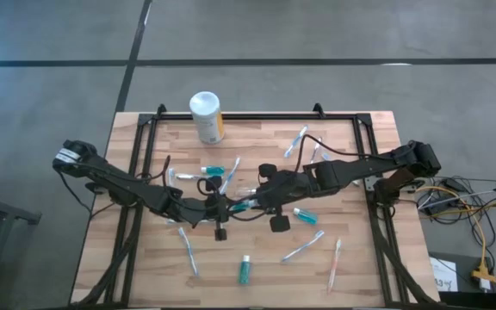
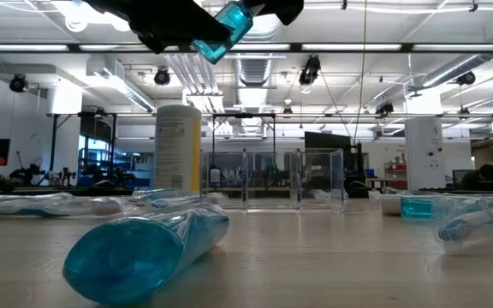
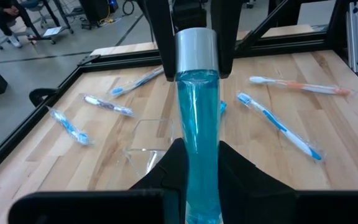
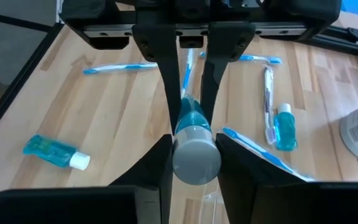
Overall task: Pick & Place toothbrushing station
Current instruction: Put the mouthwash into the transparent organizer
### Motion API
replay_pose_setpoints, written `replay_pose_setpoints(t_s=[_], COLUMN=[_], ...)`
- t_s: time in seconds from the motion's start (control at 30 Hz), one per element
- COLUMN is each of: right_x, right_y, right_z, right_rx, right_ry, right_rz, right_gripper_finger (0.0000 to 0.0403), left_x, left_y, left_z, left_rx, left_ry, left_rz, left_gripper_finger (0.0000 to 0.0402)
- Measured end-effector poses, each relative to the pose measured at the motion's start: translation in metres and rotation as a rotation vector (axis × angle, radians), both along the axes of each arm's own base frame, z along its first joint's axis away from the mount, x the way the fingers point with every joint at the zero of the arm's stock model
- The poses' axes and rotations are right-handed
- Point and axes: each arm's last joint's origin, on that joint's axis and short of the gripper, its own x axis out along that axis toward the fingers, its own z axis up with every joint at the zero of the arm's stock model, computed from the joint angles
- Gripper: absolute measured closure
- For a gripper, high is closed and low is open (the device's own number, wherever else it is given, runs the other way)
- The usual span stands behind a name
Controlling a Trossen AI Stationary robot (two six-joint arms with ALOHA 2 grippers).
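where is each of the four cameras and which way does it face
High view: above the table, looking straight down; both arms meet mid-table around a teal tube.
Low view: at table-top height, looking level across into the room; dark gripper parts and the tube show at the top.
Left wrist view: on the left arm, looking past the left gripper, shut on the tube, towards the right gripper at its cap.
Right wrist view: on the right arm, facing back at the left gripper.
Shared: the tube shows in all four.
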Motion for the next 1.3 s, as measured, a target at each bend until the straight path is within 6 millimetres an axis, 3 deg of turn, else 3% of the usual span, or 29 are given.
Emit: replay_pose_setpoints(t_s=[0.1,0.3,0.43,0.73,0.93,1.2,1.3], right_x=[-0.002,-0.011,-0.017,-0.03,-0.029,-0.008,0.002], right_y=[-0.001,-0.002,-0.004,-0.017,-0.036,-0.049,-0.052], right_z=[0.002,0.01,0.012,0.003,0.005,-0.007,-0.014], right_rx=[0.004,0.009,0.021,0.033,0.039,0.07,0.066], right_ry=[-0.003,0.009,0.038,0.221,0.266,0.367,0.428], right_rz=[0.004,0.012,0.007,-0.078,-0.15,-0.19,-0.201], right_gripper_finger=[0.0316,0.0316,0.0317,0.0317,0.0316,0.0316,0.0316], left_x=[0.0,0.0,-0.001,-0.013,-0.025,-0.046,-0.051], left_y=[0.0,0.0,0.0,-0.011,-0.033,-0.053,-0.056], left_z=[0.0,0.001,0.001,0.001,-0.006,-0.027,-0.032], left_rx=[-0.001,0.001,-0.004,-0.08,-0.1,-0.107,-0.096], left_ry=[-0.004,-0.007,-0.001,0.05,0.067,0.031,0.002], left_rz=[0.0,0.002,0.002,-0.042,-0.119,-0.162,-0.154], left_gripper_finger=[0.0333,0.0226,0.0179,0.0152,0.0192,0.0366,0.0392])
